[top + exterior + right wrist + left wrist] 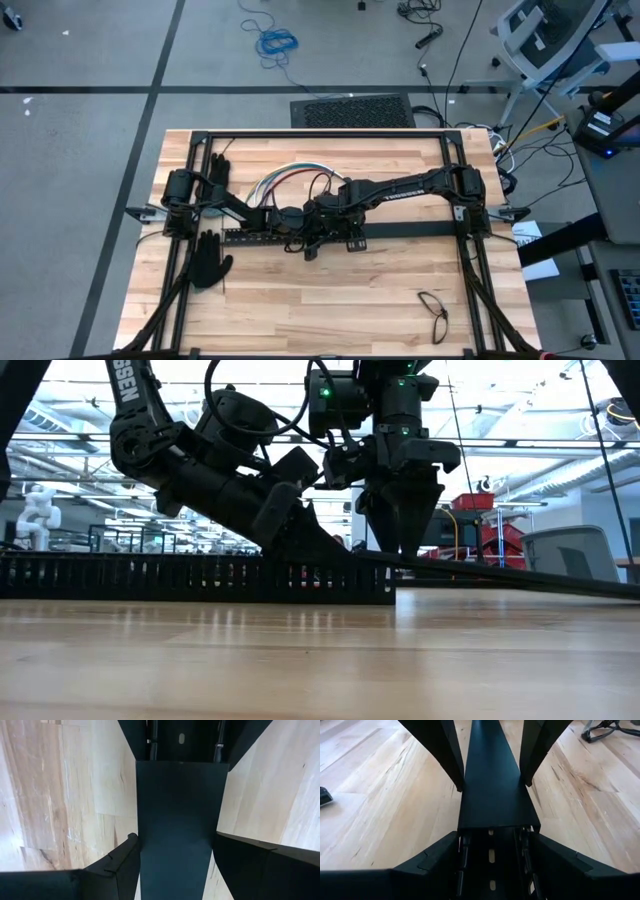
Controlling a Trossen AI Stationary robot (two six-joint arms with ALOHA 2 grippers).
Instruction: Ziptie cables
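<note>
Behind the black slotted bar (262, 238) that lies across the middle of the wooden table (330, 310), the cables (290, 176) form a loose bundle of thin wires, red, white, blue and yellow-green, bowed in a shallow arch whose long axis runs roughly parallel to the bar; their ends dip toward the two grippers. The bar is a matt black channel with slotted walls and oval holes in its floor, and a smooth flat black cover (492, 780) lies along its top, running on as a thin strip to the right of the bar. The left gripper (492, 847) straddles the open channel, its fingers (436, 857) against the side walls, clasping the bar. The right gripper (175, 852) faces it just beside, its fingers (120, 855) pressed on either edge of the cover, gripping it. In the low view both grippers come down on the bar's right end. A pair of black gloves (209, 262) lies left of the bar, one in front and one behind it. A pair of dark-framed glasses rests well to the right, in front of the bar. No zipties can be made out
</note>
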